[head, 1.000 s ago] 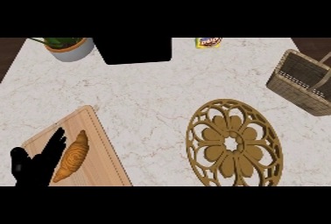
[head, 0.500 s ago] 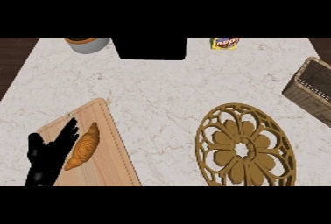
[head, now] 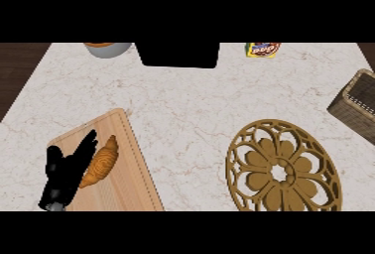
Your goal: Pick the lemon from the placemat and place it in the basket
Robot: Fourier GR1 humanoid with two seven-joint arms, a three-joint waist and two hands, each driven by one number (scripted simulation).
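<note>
Left black hand, fingers straight & holding nothing, lies lower left beside a golden curved croissant on the pale wooden board; no lemon shows, so it might grab the wrong food.

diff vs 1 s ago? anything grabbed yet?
Nothing grabbed. The view has shifted: basket slid toward the right edge, trivet sits lower and right, cutting board slightly higher and right. The left hand is still open, fingers straight, beside the croissant on the board. No lemon or right hand in view.
</note>
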